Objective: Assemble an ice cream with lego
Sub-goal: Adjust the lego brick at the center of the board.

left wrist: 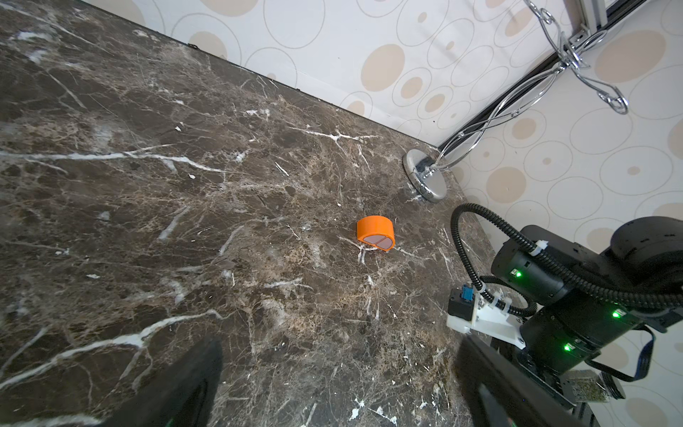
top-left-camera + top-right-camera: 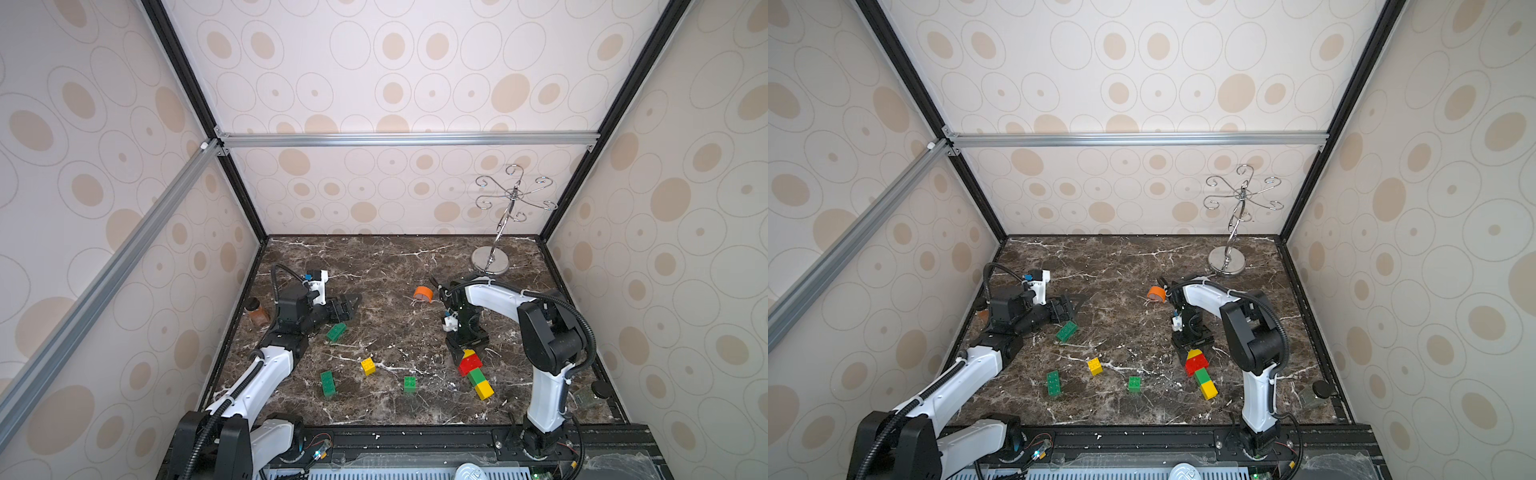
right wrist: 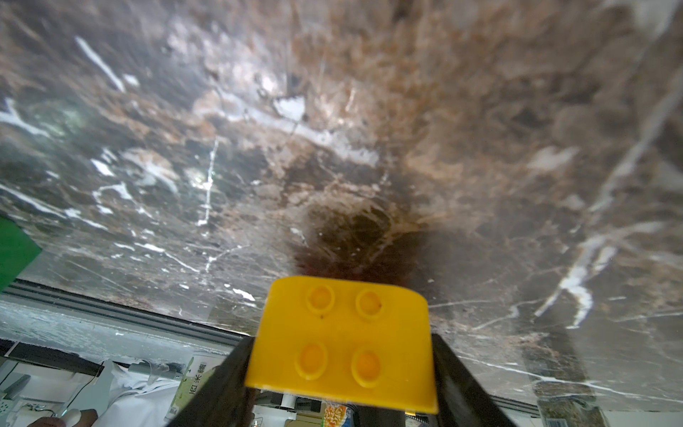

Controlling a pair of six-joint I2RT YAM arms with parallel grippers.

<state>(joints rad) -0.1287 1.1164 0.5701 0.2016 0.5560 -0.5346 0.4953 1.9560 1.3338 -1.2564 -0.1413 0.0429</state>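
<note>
Right gripper (image 2: 466,352): clamped on the yellow dome piece (image 3: 342,332), one finger on each flat side, so you hold the whole stack by its cap.
Stack (image 2: 473,374): red, green and yellow bricks sit under the dome, leaning. You cannot tell from these views whether its foot touches the table (image 2: 395,257).
Risk at the grip: probably only stud friction joins the dome to the red brick, so a quick swing or twist could shed the lower bricks.
Risk on set-down: release it tilted and it will likely topple.
Orange dome (image 2: 424,294): on its side, near the far side of your right arm. A careless elbow could knock it away.
Left gripper (image 2: 349,306): spread wide and empty, just beside a green oblong brick (image 2: 336,332). A low sweep would shove the brick.
Loose bricks: a second green oblong (image 2: 328,383), a yellow square (image 2: 368,365) and a green square (image 2: 410,383) lie well apart, out of harm's way for now.
</note>
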